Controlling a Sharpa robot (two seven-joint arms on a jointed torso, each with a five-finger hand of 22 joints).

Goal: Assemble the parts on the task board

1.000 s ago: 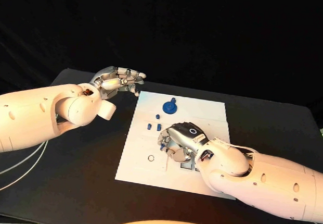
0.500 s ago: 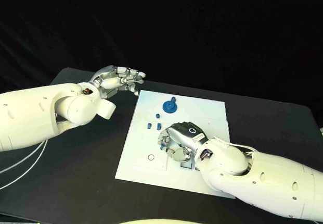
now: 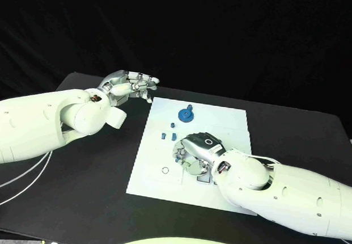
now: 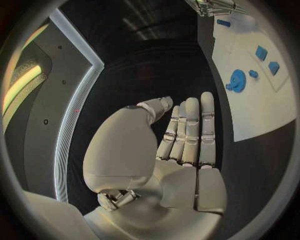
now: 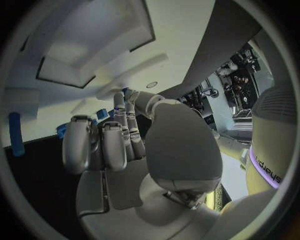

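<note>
The white task board (image 3: 159, 180) lies in the middle of the black table. A round blue part (image 3: 186, 116) sits near its far edge, with small blue pieces (image 3: 164, 136) just nearer. My right hand (image 3: 197, 152) hovers over the board's middle, fingers curled down toward a rectangular recess (image 3: 205, 180). In the right wrist view the right hand (image 5: 119, 145) shows a speck of blue (image 5: 125, 91) where thumb and finger meet, so it seems to pinch a small part. My left hand (image 3: 130, 87) stays off the board's far left corner, and its fingers (image 4: 190, 135) are half curled and hold nothing.
A small ring mark (image 3: 165, 171) sits on the board's near left. Bare black table (image 3: 82, 177) spreads left of the board and also to its right (image 3: 297, 137). The left wrist view shows the board (image 4: 250, 100) with the round part (image 4: 237, 80).
My right hand has shifted very slightly over the board's middle. The left hand and the loose parts have stayed where they were.
</note>
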